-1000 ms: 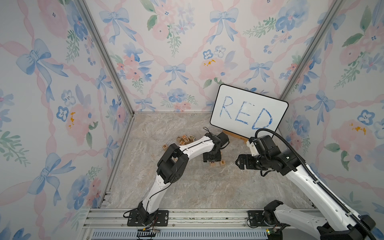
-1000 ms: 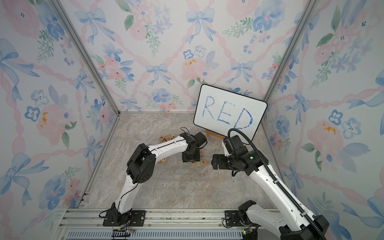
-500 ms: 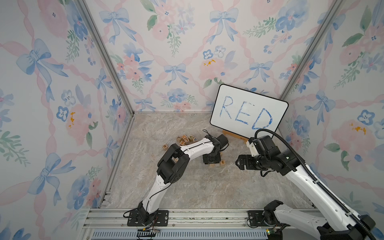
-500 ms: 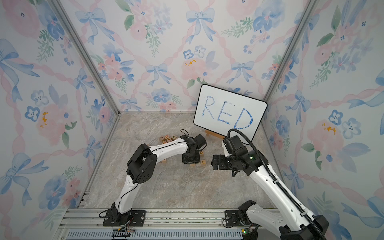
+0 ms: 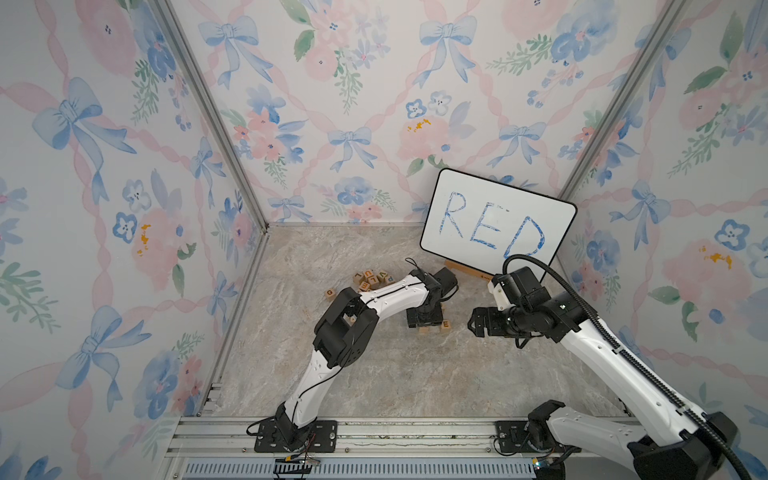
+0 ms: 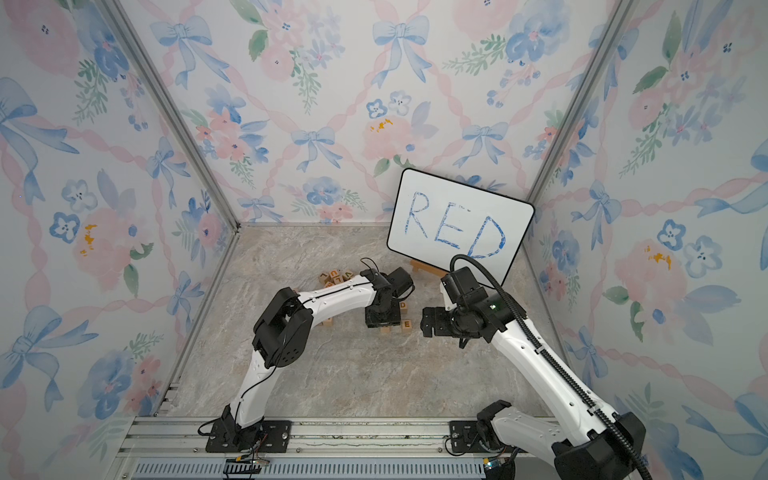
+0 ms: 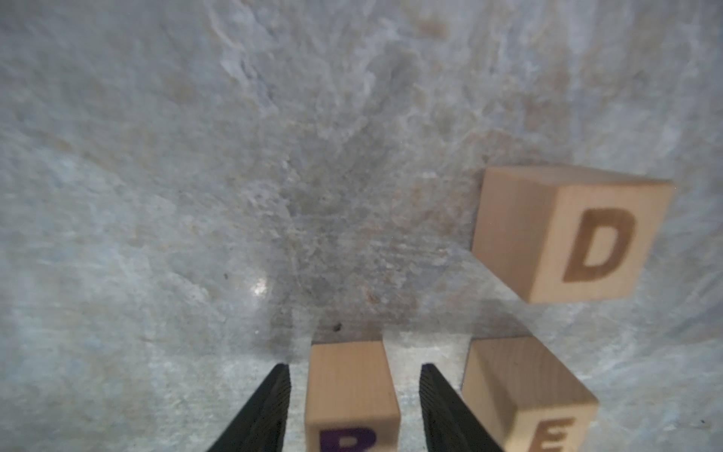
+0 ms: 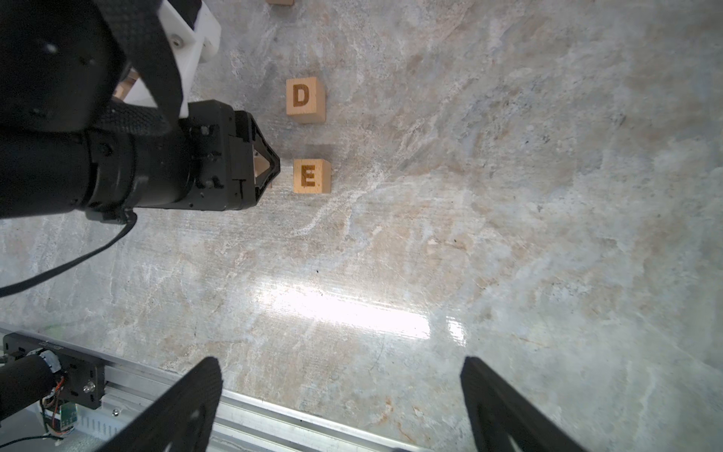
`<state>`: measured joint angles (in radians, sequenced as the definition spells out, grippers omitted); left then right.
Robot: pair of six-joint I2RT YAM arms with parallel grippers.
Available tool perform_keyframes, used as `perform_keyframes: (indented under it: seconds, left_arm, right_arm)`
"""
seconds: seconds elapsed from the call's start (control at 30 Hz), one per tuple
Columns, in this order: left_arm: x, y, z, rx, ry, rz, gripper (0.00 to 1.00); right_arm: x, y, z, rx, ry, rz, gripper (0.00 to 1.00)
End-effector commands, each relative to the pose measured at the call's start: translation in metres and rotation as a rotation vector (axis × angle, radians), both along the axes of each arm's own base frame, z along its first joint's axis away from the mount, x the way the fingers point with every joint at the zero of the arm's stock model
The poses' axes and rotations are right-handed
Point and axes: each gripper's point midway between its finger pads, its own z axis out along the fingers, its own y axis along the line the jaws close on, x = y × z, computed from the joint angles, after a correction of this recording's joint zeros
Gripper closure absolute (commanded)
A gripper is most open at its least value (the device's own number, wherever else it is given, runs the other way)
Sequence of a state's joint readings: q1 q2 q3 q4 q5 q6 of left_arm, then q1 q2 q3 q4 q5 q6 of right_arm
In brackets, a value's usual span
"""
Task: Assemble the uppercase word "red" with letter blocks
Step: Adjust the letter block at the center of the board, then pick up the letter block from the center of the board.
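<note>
Three letter blocks lie near the middle of the floor. The dark R block [image 7: 352,391] sits between the fingers of my left gripper [image 7: 355,366], with a gap on each side; the gripper is open. Beside it is the orange E block [image 7: 528,395], and the orange D block [image 7: 567,235] lies further back and apart. In both top views the left gripper [image 5: 424,322] points down over the R block next to the E block [image 5: 445,324]. My right gripper [image 5: 473,324] hovers to the right, open and empty [image 8: 339,360], looking down on the D block [image 8: 305,99] and E block [image 8: 312,176].
A pile of spare letter blocks [image 5: 372,280] lies at the back left, with a lone G block [image 5: 330,293] nearby. The white board [image 5: 496,224] reading "RED" leans at the back right. An aluminium rail [image 8: 274,415] runs along the front edge.
The left gripper has shifted very slightly toward the front over the R block. The right arm has moved slightly to the left.
</note>
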<state>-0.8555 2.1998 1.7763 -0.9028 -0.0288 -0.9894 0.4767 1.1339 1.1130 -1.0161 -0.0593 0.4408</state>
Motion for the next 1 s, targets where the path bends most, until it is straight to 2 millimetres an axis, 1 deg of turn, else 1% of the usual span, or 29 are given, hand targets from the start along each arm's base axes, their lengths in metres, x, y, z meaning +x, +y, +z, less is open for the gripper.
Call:
perform_keyframes:
  seconds: [0.0,0.1,0.17,0.33,0.5,0.67,0.73,0.77,0.83,0.97]
  left_arm:
    - [0.01,0.004,0.035,-0.044,-0.061,0.023,0.44]
    - [0.014,0.011,0.049,-0.055,-0.086,0.037,0.43]
    - [0.015,0.021,0.056,-0.061,-0.094,0.062,0.42]
    - [0.018,0.05,0.072,-0.057,-0.122,0.104,0.32]
    - [0.02,0.076,0.09,-0.057,-0.163,0.122,0.22]
    - [0.015,0.091,0.103,-0.068,-0.2,0.095,0.1]
    - [0.011,0.095,0.109,-0.087,-0.218,0.083,0.07]
    - [0.009,0.097,0.112,-0.102,-0.227,0.08,0.05]
    - [0.004,0.1,0.116,-0.14,-0.239,0.067,0.03]
    - [-0.007,0.113,0.122,-0.19,-0.267,0.065,0.02]
  right_arm:
    - [0.017,0.007,0.013,0.032,-0.036,0.006,0.03]
    - [0.028,0.01,0.009,0.024,-0.019,-0.003,0.03]
    - [0.036,0.011,0.003,0.02,0.006,-0.027,0.03]
    - [0.051,0.01,-0.021,-0.034,0.092,-0.065,0.03]
    - [0.066,0.015,-0.043,-0.072,0.146,-0.072,0.03]
    - [0.083,0.024,-0.057,-0.095,0.168,-0.065,0.03]
    - [0.09,0.03,-0.06,-0.102,0.166,-0.055,0.03]
    - [0.094,0.033,-0.066,-0.116,0.175,-0.048,0.03]
    - [0.1,0.04,-0.071,-0.136,0.178,-0.033,0.03]
    - [0.111,0.054,-0.082,-0.175,0.185,-0.008,0.03]
